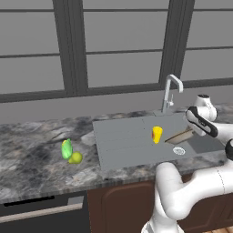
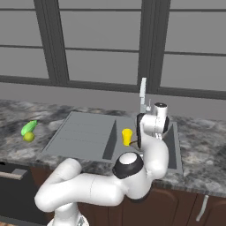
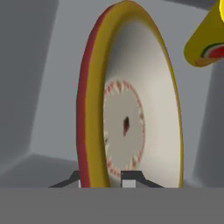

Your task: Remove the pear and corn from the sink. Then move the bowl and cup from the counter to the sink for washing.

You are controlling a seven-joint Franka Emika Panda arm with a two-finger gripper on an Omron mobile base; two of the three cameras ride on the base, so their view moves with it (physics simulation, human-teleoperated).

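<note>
One bowl (image 3: 140,113) pinched by hand (image 3: 109,177), one cup (image 1: 157,134) in sink (image 1: 123,141).

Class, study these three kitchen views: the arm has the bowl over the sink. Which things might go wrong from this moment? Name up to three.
1. The gripper pinches only the rim of the bowl, which hangs tilted, so it might slip and drop into the sink.
2. The cup stands close beside the bowl; lowering could knock it over.
3. The faucet rises near the wrist; a swing might clip it.
</note>
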